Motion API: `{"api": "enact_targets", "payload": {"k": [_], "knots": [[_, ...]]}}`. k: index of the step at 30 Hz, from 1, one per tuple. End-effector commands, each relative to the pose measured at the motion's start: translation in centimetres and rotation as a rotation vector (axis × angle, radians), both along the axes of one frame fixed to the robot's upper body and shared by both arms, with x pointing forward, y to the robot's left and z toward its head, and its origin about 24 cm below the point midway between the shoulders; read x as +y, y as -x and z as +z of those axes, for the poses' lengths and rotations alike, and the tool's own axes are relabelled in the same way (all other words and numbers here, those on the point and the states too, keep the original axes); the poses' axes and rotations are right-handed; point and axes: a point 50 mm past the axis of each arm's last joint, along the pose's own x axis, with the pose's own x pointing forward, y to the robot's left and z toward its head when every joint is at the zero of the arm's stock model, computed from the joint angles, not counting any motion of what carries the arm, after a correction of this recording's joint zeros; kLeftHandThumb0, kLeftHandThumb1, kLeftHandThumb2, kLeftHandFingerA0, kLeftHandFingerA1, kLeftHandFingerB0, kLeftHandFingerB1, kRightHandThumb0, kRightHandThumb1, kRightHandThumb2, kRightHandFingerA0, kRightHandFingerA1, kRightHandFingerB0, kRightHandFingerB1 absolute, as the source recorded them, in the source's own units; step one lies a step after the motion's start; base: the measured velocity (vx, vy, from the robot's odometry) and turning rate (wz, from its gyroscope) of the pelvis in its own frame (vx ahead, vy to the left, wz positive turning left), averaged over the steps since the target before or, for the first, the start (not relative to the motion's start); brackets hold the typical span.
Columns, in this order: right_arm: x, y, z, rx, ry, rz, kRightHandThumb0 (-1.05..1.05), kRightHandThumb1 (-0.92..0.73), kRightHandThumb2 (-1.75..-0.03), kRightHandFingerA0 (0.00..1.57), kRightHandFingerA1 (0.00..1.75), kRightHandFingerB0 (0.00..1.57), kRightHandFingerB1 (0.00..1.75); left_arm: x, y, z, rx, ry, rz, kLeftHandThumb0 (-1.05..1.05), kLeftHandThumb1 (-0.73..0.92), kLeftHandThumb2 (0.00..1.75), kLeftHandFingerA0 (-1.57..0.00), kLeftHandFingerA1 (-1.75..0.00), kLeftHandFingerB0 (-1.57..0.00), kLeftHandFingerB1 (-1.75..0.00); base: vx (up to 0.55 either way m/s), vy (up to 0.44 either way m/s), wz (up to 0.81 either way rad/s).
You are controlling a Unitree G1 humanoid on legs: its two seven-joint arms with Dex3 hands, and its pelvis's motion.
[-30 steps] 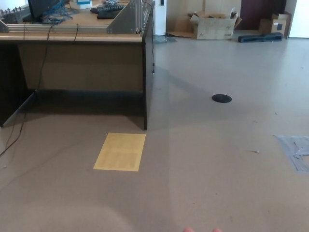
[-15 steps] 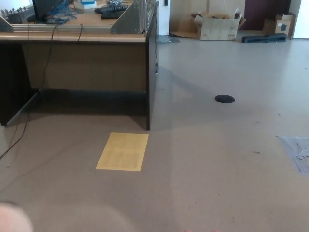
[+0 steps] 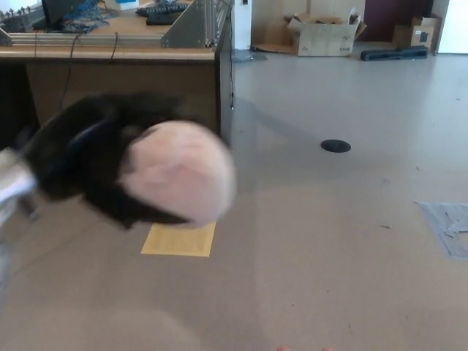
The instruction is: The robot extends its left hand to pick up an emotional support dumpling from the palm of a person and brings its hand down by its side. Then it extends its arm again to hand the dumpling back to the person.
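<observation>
A wide grey floor (image 3: 329, 248) runs back to a far wall, where an open cardboard box (image 3: 322, 36) and a smaller box (image 3: 413, 33) sit, with a dark flat bundle (image 3: 395, 53) lying near them. At the upper left stands a wooden desk (image 3: 124, 80) with dark side panels, carrying cables and a keyboard (image 3: 167, 9). The dumpling (image 3: 179, 172) fills the left middle of the view: a pale pink, rounded, soft-looking ball, blurred, with faint creases across its face. The left hand (image 3: 95, 164) comes in from the left edge, black and blurred, wrapped behind and under the dumpling and holding it up in front of the desk; a grey stretch of forearm (image 3: 11, 186) shows at the edge. The right hand is out of sight. A yellow sheet (image 3: 179, 240) lies on the floor, its upper part hidden by the dumpling. A round black disc (image 3: 336, 146) lies on the floor further right, and a patch of grey tape (image 3: 450, 227) marks the floor at the right edge
</observation>
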Motion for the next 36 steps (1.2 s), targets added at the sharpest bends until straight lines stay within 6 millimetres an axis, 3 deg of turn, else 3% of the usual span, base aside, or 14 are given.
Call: {"api": "enact_targets", "payload": {"k": [1,3,4,6,10,17,25,26,27,28,29,33,34,36], "knots": [[-1.1,-0.6,0.9,-0.024,0.019,-0.027,-0.29,-0.61,-0.59,0.84,0.58,0.79,0.55,-4.1,1.6,2.5,-0.072,-0.236,-0.001,-0.13,0.7,0.61,-0.97,-1.07,-0.96,-0.72,0.0,0.0,0.0],[-1.0,-0.5,0.9,-0.027,0.025,-0.019,-0.29,-0.62,-0.59,0.83,0.59,0.78,0.55,-6.9,2.2,2.2,-0.083,-0.315,-0.082,-0.09,0.67,0.63,-1.02,-1.04,-0.97,-0.73,0.0,0.0,0.0],[-0.9,-0.7,1.0,-0.028,0.026,-0.019,-0.29,-0.62,-0.59,0.84,0.59,0.78,0.55,-7.8,2.5,1.9,-0.096,-0.381,-0.099,-0.13,0.68,0.65,-0.96,-1.05,-0.95,-0.71,0.0,0.0,0.0],[-0.9,-0.8,1.1,-0.028,0.027,-0.019,-0.29,-0.62,-0.59,0.84,0.59,0.78,0.55,-8.0,2.6,1.9,-0.095,-0.391,-0.098,-0.13,0.68,0.65,-0.96,-1.05,-0.95,-0.71,0.0,0.0,0.0],[-0.9,-1.4,1.6,-0.049,0.031,-0.011,-0.28,-0.62,-0.59,0.84,0.61,0.79,0.56,-10.3,3.5,0.9,-0.096,-0.483,-0.16,-0.13,0.65,0.71,-1.02,-1.08,-0.97,-0.75,0.0,0.0,0.0],[-0.7,-2.2,2.1,-0.058,0.016,-0.015,-0.3,-0.61,-0.58,0.82,0.66,0.81,0.55,-10.9,4.4,0.0,-0.118,-0.61,-0.188,-0.14,0.65,0.76,-1.0,-1.11,-0.97,-0.78,0.0,0.0,0.0],[-0.3,-2.9,2.4,-0.061,0.028,0.005,-0.31,-0.63,-0.59,0.84,0.56,0.78,0.54,-10.2,4.0,-0.9,-0.102,-0.658,-0.184,-0.1,0.63,0.82,-1.01,-1.07,-0.97,-0.83,0.0,0.0,0.0],[-0.1,-3.2,2.6,-0.072,0.055,0.026,-0.35,-0.65,-0.59,0.84,0.64,0.78,0.53,-9.8,3.9,-1.3,-0.088,-0.704,-0.174,-0.12,0.73,0.7,-0.96,-0.88,-0.92,-0.73,0.0,0.0,0.0],[0.0,-3.3,2.7,-0.077,0.067,0.035,-0.35,-0.65,-0.59,0.84,0.64,0.78,0.53,-9.7,3.8,-1.4,-0.082,-0.724,-0.17,-0.12,0.73,0.7,-0.96,-0.88,-0.92,-0.73,0.0,0.0,0.0],[0.1,-3.4,2.9,-0.08,0.085,0.051,-0.36,-0.67,-0.6,0.83,0.67,0.78,0.53,-9.6,3.9,-1.4,-0.085,-0.732,-0.163,-0.13,0.76,0.62,-0.99,-0.8,-0.94,-0.61,0.0,0.0,0.0],[0.0,-3.5,2.8,-0.056,0.065,0.038,-0.44,-0.7,-0.61,0.65,0.55,0.63,0.47,-9.6,3.9,-1.4,-0.096,-0.751,-0.157,-0.28,0.64,0.6,-0.82,-0.52,-0.67,-0.42,0.0,0.0,0.0],[0.1,-3.7,2.9,-0.045,0.056,0.032,-0.44,-0.7,-0.61,0.65,0.55,0.63,0.47,-9.5,3.9,-1.3,-0.102,-0.761,-0.152,-0.28,0.64,0.6,-0.82,-0.52,-0.67,-0.42,0.0,0.0,0.0],[0.2,-4.1,3.1,-0.056,0.061,0.026,-0.25,-0.62,-0.59,0.81,0.53,0.76,0.52,-9.6,3.7,-0.7,-0.112,-0.852,-0.172,-0.57,0.35,0.75,0.0,-0.17,0.0,-0.15,0.0,0.0,0.0],[0.3,-4.3,3.3,-0.06,0.064,0.023,-0.25,-0.62,-0.59,0.81,0.53,0.76,0.52,-9.5,3.7,-0.5,-0.115,-0.894,-0.18,-0.57,0.35,0.75,0.0,-0.17,0.0,-0.15,0.0,0.0,0.0]]}}
